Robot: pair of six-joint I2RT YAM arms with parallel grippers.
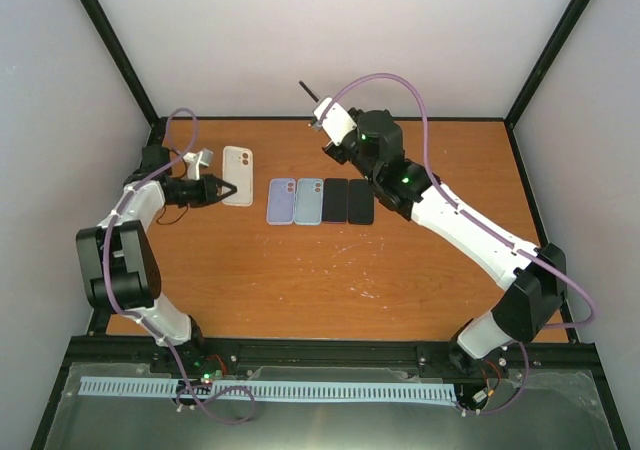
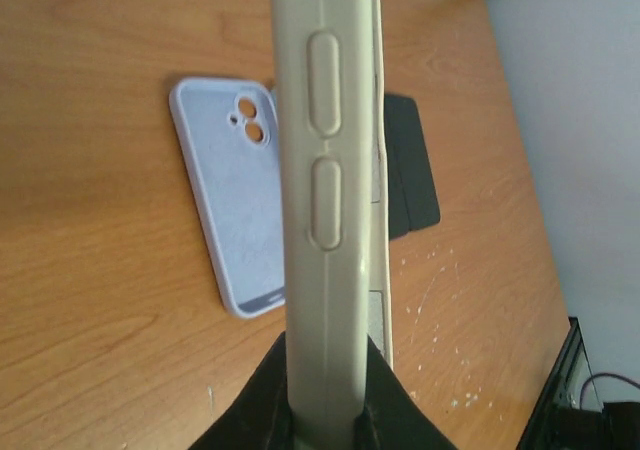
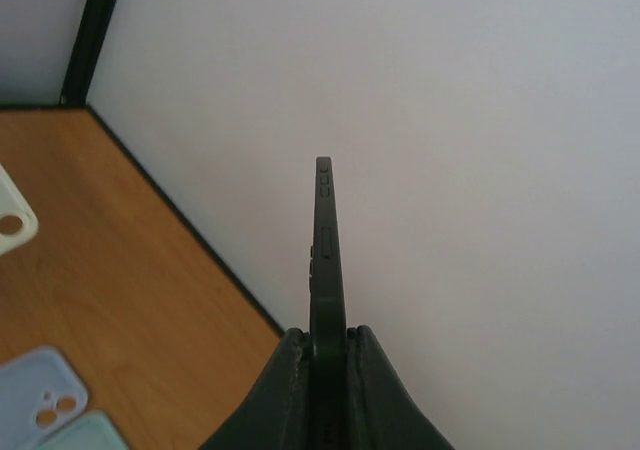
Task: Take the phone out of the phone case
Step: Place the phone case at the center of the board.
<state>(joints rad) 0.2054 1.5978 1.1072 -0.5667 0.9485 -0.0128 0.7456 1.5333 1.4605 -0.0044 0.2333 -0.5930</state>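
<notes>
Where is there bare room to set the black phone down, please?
Free: the wide table strip between the row and the arm bases. Crowded: that row, pastel cases and black slabs side by side, cream case alongside.

A row lies side by side on the wooden table: a lilac case on the left, a pale blue case, a dark phone, and a second dark phone on the right.
</notes>
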